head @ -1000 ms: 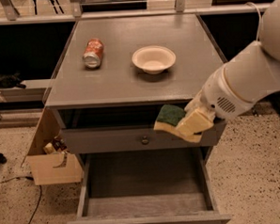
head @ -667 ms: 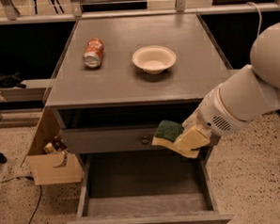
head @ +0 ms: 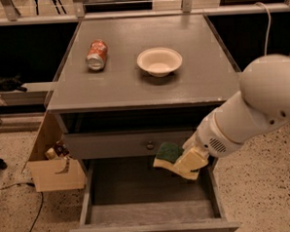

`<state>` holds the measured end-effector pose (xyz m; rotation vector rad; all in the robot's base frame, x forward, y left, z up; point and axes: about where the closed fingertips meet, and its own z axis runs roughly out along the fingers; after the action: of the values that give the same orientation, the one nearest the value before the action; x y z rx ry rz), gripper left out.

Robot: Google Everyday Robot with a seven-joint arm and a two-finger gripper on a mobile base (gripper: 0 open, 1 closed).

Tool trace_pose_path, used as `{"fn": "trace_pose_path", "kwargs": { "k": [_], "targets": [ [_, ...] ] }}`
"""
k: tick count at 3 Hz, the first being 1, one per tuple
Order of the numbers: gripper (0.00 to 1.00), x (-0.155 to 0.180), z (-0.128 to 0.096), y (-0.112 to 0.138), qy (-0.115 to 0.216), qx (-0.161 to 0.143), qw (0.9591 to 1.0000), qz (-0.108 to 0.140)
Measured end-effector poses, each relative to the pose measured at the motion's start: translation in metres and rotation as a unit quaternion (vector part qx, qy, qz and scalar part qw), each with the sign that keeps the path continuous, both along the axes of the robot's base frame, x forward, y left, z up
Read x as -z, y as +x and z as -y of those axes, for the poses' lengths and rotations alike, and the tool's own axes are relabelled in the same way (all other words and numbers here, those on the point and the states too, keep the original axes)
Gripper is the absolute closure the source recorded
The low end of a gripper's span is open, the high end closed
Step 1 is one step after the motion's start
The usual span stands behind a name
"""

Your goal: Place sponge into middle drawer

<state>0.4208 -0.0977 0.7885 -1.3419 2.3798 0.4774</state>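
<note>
The front edge of the middle drawer (head: 139,196) is cut off at the bottom of the view, and its right wall is partly hidden behind the arm (head: 252,112), whose upper part runs out of the view at the right. The gripper (head: 187,163) is largely masked by the bulky white wrist housing, so the fingertips can hardly be told apart from the pale foam they grip. The arm is seen reaching down and leftward from the right side, the wrist angled toward the cabinet front. The jaws are closed on the sponge (head: 167,152), which is held tilted, green face up and pale yellow foam below, above the right rear part of the open middle drawer, just below the upper drawer front (head: 112,145) with its small round knob (head: 150,145). Bare grey floor is shown in the middle drawer; the sponge is not resting on it. On the surface (head: 201,81) an orange soda can (head: 96,54) is lying on its side, and a white bowl (head: 159,61) is standing well apart to its right, nothing visible in it. A cardboard box (head: 53,169) is seen left of the cabinet, its small contents hard to identify.
</note>
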Motion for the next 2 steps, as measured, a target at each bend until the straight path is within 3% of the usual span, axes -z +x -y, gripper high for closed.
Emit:
{"fn": "trace_pose_path", "kwargs": {
  "k": [1, 2],
  "targets": [
    [1.00, 0.045, -0.010, -0.001, 0.007, -0.001, 0.9997, -0.025],
    [1.00, 0.091, -0.029, 0.005, 0.010, 0.023, 0.9997, -0.009]
  ]
}}
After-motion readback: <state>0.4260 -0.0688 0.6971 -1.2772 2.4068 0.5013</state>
